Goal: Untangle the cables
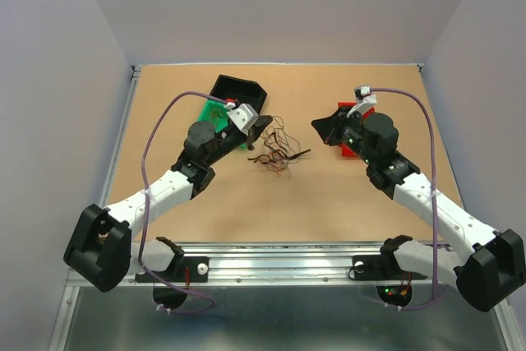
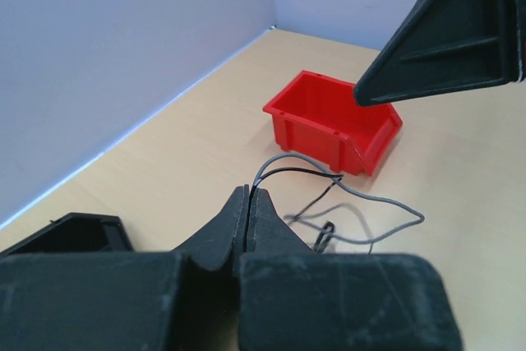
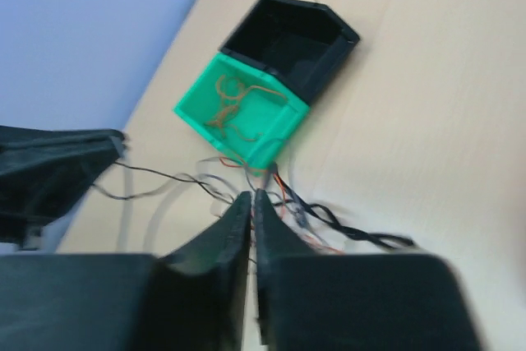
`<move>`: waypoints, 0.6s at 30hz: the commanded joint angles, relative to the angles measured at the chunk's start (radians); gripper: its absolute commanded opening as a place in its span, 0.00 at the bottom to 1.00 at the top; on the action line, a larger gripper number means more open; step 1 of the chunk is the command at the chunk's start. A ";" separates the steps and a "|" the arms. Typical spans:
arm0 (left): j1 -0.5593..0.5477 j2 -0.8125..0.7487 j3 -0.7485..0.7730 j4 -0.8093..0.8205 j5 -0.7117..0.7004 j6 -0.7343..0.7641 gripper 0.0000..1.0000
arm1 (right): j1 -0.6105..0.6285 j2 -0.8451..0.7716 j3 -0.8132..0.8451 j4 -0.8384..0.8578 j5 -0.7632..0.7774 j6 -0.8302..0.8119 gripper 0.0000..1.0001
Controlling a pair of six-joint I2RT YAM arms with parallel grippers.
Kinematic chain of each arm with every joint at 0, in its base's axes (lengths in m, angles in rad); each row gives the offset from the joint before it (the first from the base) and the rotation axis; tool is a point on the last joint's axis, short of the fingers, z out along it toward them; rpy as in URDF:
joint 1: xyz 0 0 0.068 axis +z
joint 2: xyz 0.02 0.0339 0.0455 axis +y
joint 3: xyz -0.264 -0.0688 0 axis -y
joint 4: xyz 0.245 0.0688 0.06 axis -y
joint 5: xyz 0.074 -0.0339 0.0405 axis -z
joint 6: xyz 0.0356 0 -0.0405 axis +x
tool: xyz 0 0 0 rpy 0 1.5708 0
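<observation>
There, the left gripper (image 2: 247, 196) was clamped on thin cables (image 1: 275, 155) — the right gripper (image 3: 251, 201) stood closed, holding nothing.

Your left fingers (image 1: 260, 125) met the cables (image 1: 277, 152) at their ten o'clock edge. Your right fingers (image 1: 324, 127) stood closed at two o'clock, before the red bin (image 1: 351, 150).
</observation>
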 commanded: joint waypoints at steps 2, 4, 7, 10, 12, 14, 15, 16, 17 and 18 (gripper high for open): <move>0.006 -0.093 -0.023 0.047 -0.101 0.047 0.00 | 0.007 0.002 0.061 -0.066 0.193 0.014 0.00; 0.012 -0.105 -0.023 0.037 -0.075 0.050 0.00 | 0.009 -0.001 0.062 -0.076 0.222 0.003 0.01; 0.012 -0.120 -0.009 0.011 0.051 0.062 0.00 | 0.007 0.013 0.068 -0.075 0.184 -0.026 0.32; 0.014 -0.125 0.049 -0.062 0.149 0.061 0.00 | 0.007 0.060 0.093 -0.073 0.074 -0.081 0.59; 0.012 -0.130 0.087 -0.123 0.143 0.050 0.00 | 0.009 0.129 0.119 -0.075 -0.006 -0.089 0.67; 0.014 -0.139 0.162 -0.174 0.132 0.042 0.00 | 0.009 0.190 0.128 -0.047 -0.084 -0.092 0.71; 0.014 -0.145 0.163 -0.191 0.134 0.039 0.00 | 0.010 0.206 0.122 -0.026 -0.107 -0.091 0.71; 0.014 -0.157 0.202 -0.208 0.141 0.033 0.00 | 0.009 0.214 0.113 0.000 -0.129 -0.091 0.71; 0.014 -0.162 0.221 -0.235 0.146 0.030 0.00 | 0.010 0.218 0.099 0.035 -0.152 -0.091 0.70; 0.014 -0.171 0.262 -0.251 0.153 0.018 0.00 | 0.015 0.221 0.063 0.119 -0.208 -0.088 0.70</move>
